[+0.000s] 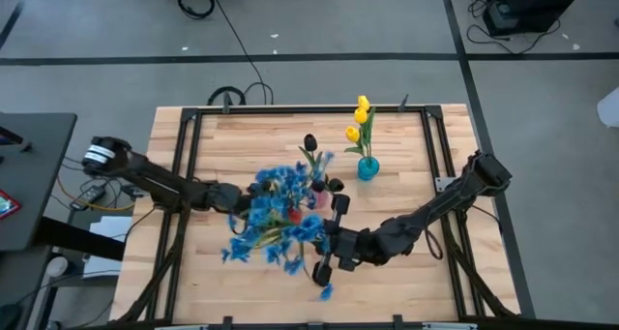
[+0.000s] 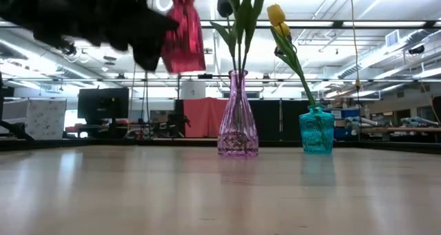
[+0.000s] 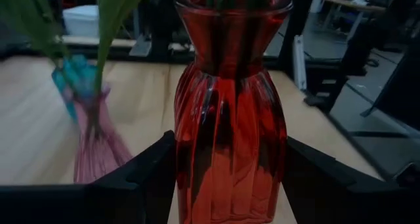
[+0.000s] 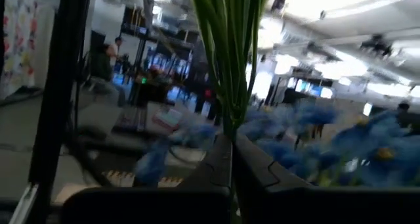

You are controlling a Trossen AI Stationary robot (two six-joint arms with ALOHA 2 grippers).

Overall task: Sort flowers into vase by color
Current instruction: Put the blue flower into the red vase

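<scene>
1. Flowers of three colours show on the bench (image 1: 406, 272): yellow tulips (image 1: 359, 120), dark tulips (image 1: 310, 143) and blue blossoms (image 1: 276, 214).
2. The left end effector (image 3: 230, 184) is clamped on a red vase (image 3: 230, 119); its two dark fingers (image 3: 141, 168) press the ribbed glass from either side, low on the body.
3. In the low view the red vase (image 2: 183, 32) hangs in the air, clear of the bench top, with the dark left arm (image 2: 89, 18) beside it.
4. Green stems stand in the red vase's mouth, and from above the blue blossoms spread over the bench's middle, between the two arms, hiding most of that vase.
5. The right end effector (image 4: 231, 165) has its fingers drawn together on a bundle of green stems (image 4: 230, 60), which rise straight out from between the fingertips.
6. Blue blossoms (image 4: 341, 135) lie just beside the right end effector, on the side toward the left arm.
7. A pink vase (image 2: 238, 118) stands upright on the bench near its middle and holds the dark tulips on long leafy stems.
8. A teal vase (image 2: 316, 130) stands upright toward the far edge, right of centre, apart from both end effectors, holding the yellow tulips (image 2: 277, 16).
</scene>
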